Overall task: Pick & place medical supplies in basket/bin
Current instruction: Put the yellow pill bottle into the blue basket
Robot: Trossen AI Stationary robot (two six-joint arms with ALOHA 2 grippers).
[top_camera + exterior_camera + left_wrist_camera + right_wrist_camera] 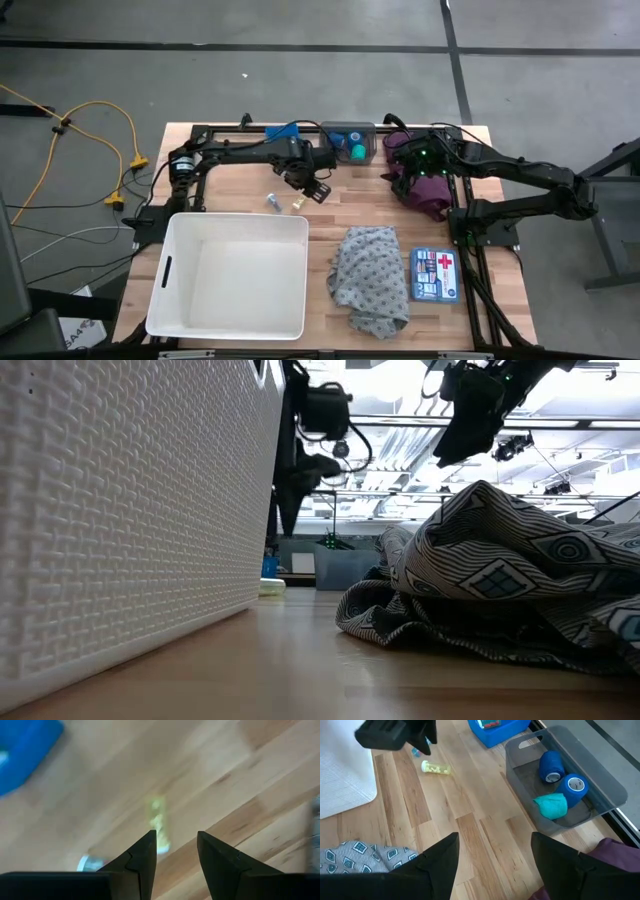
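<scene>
My left gripper (pixel 318 190) hangs open with a narrow gap, pointing down well above the table behind the white basket (pixel 240 217). A small yellow vial (pixel 158 822) lies on its side on the wood just beyond one fingertip, and a second vial (pixel 270 200) lies nearby. My right gripper (pixel 494 840) stands open, raised at the far right, with nothing between its fingers. The maroon cloth (pixel 432 192) shows beside and below it. Blue and green tape rolls (pixel 552 766) sit in a grey bin (pixel 600 780). The grey patterned cloth (pixel 370 275) lies crumpled right of the basket.
A small blue bin (pixel 288 131) stands at the far edge next to the grey bin. A blue first-aid box (pixel 435 275) lies right of the grey cloth. Bare wood shows between the vials, the basket and the cloth. Black frame rails run along the table's far and right sides.
</scene>
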